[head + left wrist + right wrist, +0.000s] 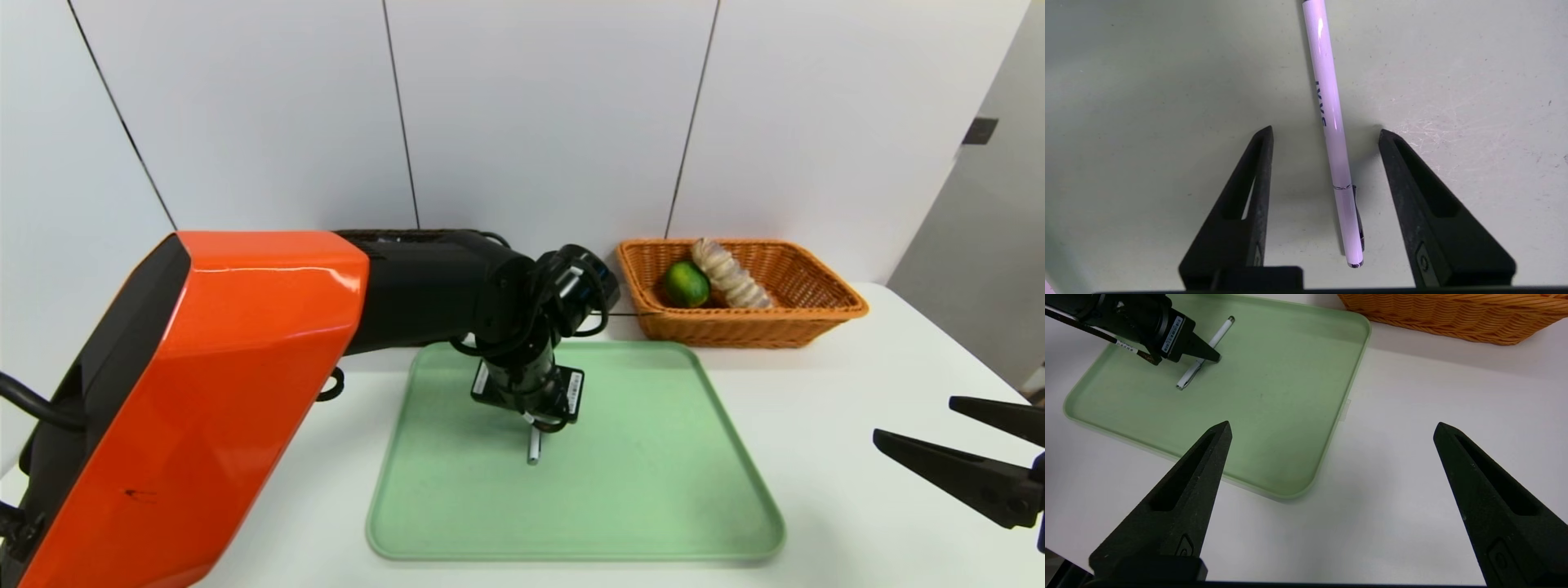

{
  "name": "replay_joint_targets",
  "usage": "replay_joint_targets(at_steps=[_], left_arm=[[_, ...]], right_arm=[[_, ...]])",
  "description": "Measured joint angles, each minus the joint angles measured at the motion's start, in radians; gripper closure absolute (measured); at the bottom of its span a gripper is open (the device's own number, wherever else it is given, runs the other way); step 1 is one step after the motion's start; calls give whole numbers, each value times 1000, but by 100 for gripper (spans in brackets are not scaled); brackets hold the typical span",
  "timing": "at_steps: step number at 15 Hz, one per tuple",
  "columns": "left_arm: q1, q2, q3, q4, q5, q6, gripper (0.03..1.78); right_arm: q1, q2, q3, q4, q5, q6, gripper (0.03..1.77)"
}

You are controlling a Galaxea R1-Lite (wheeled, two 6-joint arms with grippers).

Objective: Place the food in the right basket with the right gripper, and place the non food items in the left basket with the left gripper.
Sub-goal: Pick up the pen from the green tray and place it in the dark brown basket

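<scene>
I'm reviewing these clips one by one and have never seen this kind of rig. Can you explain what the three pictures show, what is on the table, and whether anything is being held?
This is a two-armed robot seen by three cameras: one on its head looking down at the table, and one on each wrist looking out past that arm's two black fingers.

In the head view, the big orange-shelled arm is the left one. Its left end effector points down over a green tray, with a white pen lying on the tray between the fingers. They straddle the pen with a gap on each side, so nothing is gripped yet.

The right end effector hangs open over the bare white table beside the tray, holding nothing.

At the back stands an orange basket with a green citrus fruit and a twisted bread loaf inside.
</scene>
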Motion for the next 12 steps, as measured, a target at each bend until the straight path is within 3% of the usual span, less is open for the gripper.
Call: replay_joint_targets(at_steps=[2, 4, 12], left_arm=[[-2, 1, 0, 0, 0, 0, 112], [-3, 1, 0, 3, 1, -1, 172], [-4, -50, 2, -1, -7, -1, 172]], right_arm=[[0, -4, 1, 0, 0, -1, 9], [0, -9, 1, 0, 1, 0, 9], [0, -42, 25, 0, 1, 2, 9]])
